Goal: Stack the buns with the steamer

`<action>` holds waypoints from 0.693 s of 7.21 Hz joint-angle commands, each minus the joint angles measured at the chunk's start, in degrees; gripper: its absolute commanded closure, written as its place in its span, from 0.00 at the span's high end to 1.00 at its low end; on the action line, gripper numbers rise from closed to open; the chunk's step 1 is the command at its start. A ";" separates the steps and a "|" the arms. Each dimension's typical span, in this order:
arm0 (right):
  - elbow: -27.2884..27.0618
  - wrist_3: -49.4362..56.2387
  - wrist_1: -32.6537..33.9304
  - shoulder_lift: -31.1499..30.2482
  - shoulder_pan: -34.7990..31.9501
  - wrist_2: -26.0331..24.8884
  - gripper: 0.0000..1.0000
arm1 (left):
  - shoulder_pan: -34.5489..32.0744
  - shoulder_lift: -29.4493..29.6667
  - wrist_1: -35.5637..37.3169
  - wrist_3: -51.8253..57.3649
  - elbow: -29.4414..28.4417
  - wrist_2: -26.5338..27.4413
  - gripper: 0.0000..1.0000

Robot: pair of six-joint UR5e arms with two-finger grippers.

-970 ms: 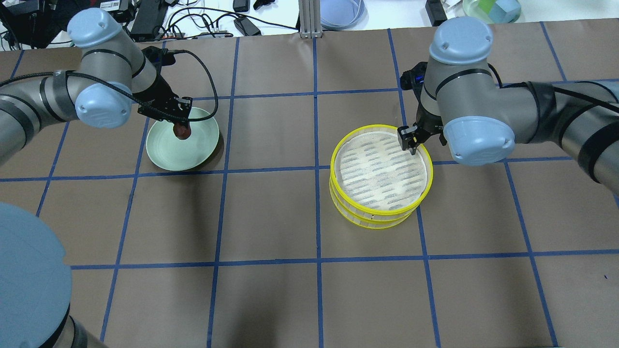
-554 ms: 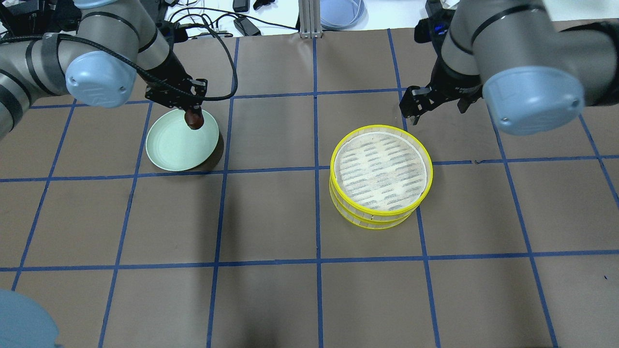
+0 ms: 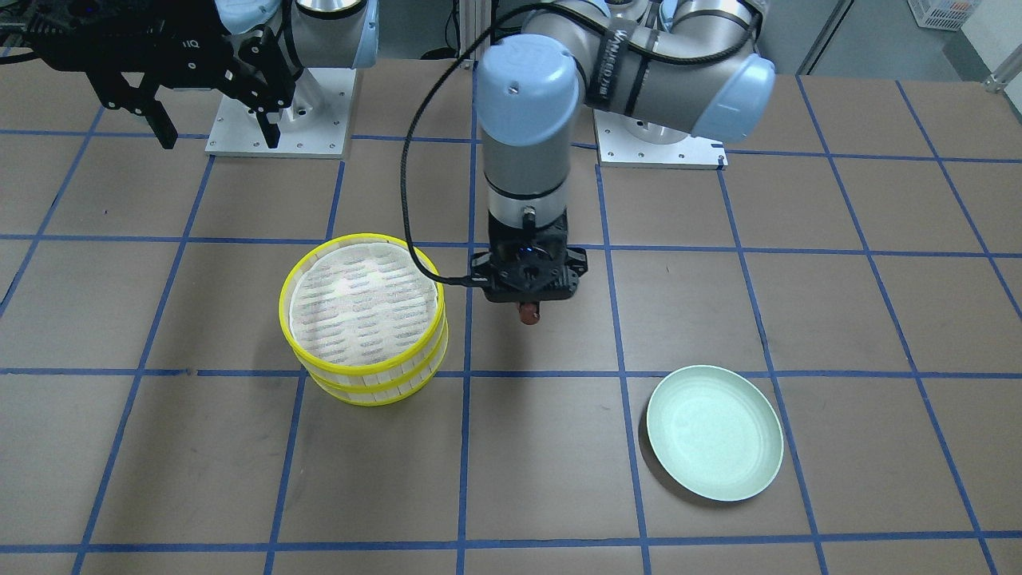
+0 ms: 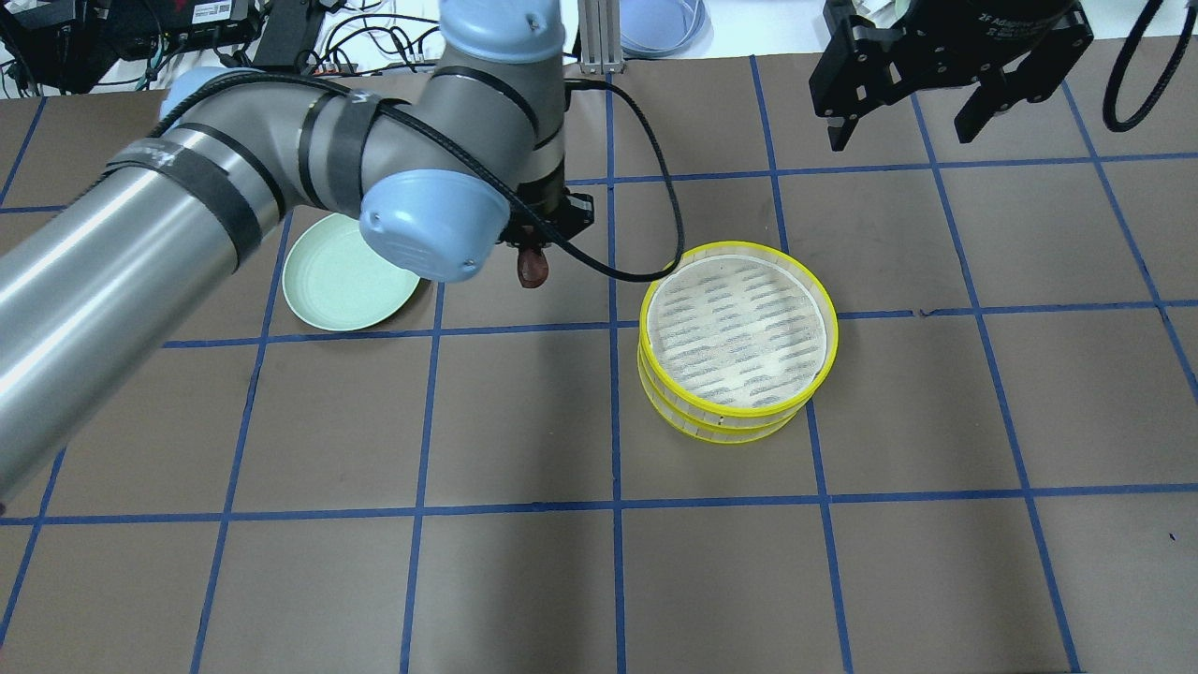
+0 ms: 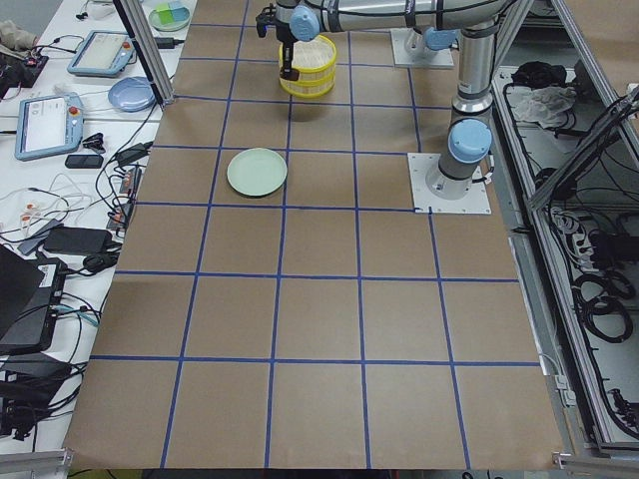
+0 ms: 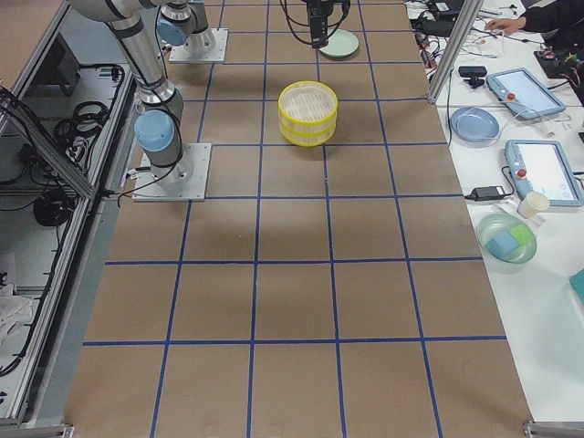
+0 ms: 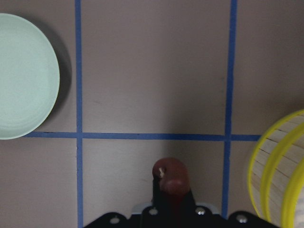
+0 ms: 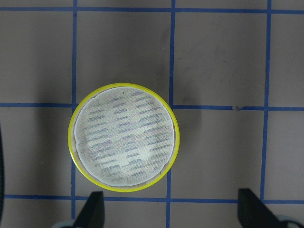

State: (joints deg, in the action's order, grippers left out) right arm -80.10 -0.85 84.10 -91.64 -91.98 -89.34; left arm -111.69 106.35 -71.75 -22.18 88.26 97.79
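The left gripper (image 3: 528, 307) pinches the dark reddish-brown bun (image 3: 528, 315) between its fingers. It hangs over bare tabletop (image 4: 524, 412), and the bun looks held clear of the surface. From the front, the black gripper body covers the fingers and only the bun's lower end pokes out beneath it. From overhead, the arm's grey wrist and blue cap hide nearly all of this gripper (image 4: 534, 253), leaving the bun (image 4: 533, 269) and part of the black gripper in sight. In the left wrist view the bun (image 7: 171, 176) hides the fingertips that clamp it.

The steamer (image 4: 737, 329) stands on the robot's right of this gripper, near but not touching, with its two yellow-rimmed tiers stacked. The upper tier (image 3: 363, 301) shows a bare white slotted floor. It covers the inside of the lower tier (image 3: 375, 390), so what lies there cannot be seen. The left wrist view cuts the steamer (image 7: 280, 171) off at the frame edge. The pale green plate (image 4: 332, 281) lies on the gripper's other side, partly behind the elbow cap.

The right gripper (image 4: 898, 136) is spread wide and holds nothing. It is raised high, with its body cut off at the frame top. Its wrist view shows only two dark fingertips (image 8: 92, 211), with the steamer (image 8: 124, 137) below, nearer one finger than the other.
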 commanded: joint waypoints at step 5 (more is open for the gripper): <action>-1.46 -0.20 0.54 0.06 0.40 0.22 1.00 | -8.89 4.56 2.06 -6.38 -2.65 -12.87 0.12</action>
State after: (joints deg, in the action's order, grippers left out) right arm -81.53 -1.09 84.60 -91.64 -91.62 -89.16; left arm -120.31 109.83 -70.41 -28.33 85.50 87.15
